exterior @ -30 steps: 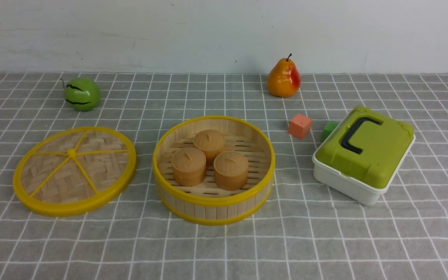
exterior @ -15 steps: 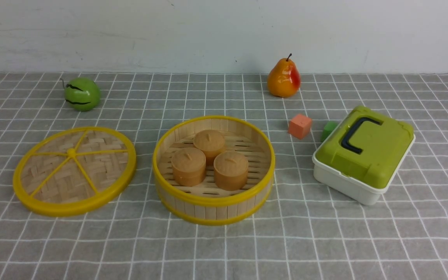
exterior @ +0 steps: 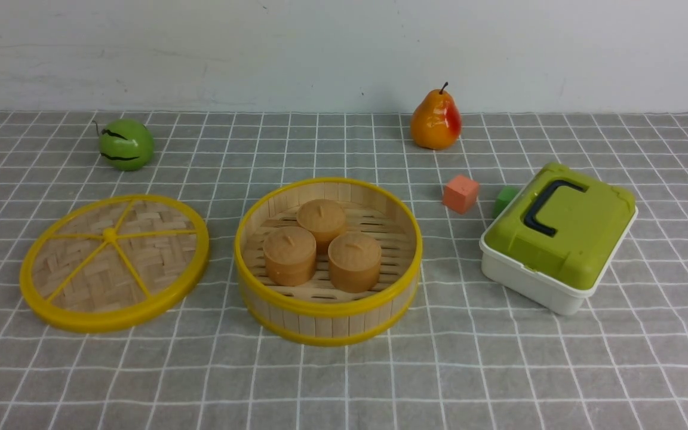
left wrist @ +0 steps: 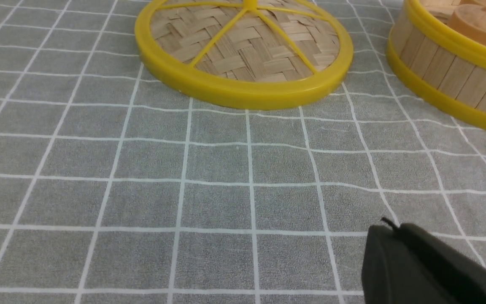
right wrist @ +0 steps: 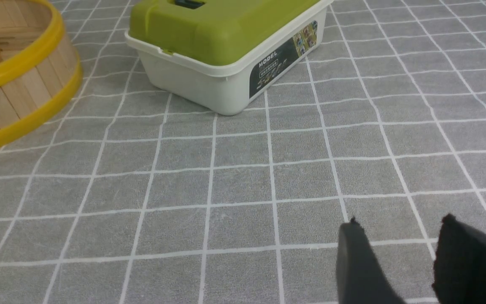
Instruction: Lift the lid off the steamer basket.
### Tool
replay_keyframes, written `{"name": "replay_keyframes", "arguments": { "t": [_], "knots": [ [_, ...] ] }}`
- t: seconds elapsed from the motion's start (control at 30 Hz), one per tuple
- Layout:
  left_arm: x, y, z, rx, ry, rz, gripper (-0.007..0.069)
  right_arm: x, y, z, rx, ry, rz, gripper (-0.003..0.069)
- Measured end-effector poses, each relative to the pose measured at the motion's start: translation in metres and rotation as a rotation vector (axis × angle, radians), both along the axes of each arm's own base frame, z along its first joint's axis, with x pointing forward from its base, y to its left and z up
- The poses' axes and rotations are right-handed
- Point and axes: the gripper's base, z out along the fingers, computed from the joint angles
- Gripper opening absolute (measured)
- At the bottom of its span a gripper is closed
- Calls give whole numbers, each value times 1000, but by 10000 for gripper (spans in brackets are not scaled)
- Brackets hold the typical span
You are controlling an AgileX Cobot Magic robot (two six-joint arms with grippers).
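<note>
The lid (exterior: 114,261) lies flat on the grey checked cloth, left of the steamer basket (exterior: 326,322) and apart from it. The basket stands uncovered with three tan buns (exterior: 320,248) inside. Neither gripper shows in the front view. In the left wrist view my left gripper (left wrist: 395,228) hangs low over bare cloth, short of the lid (left wrist: 243,55) and the basket (left wrist: 449,80), its jaws pressed together with nothing between them. My right gripper (right wrist: 401,223) is open over bare cloth, with the basket (right wrist: 19,93) off to one side.
A white box with a green top (exterior: 559,236) sits right of the basket, also seen as the box (right wrist: 226,46) ahead of my right gripper. An orange cube (exterior: 460,193) and a green cube (exterior: 504,199) lie behind it. A pear (exterior: 435,121) and a small striped watermelon stand near the wall.
</note>
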Motion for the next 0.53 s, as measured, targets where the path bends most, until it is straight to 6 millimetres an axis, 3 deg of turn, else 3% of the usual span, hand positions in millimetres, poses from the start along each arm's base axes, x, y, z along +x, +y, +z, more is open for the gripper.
{"name": "replay_keyframes", "arguments": {
  "t": [0.53],
  "knots": [
    [0, 0, 0, 0, 2, 0, 19, 0, 0, 0, 0, 0, 0, 242]
  ]
}}
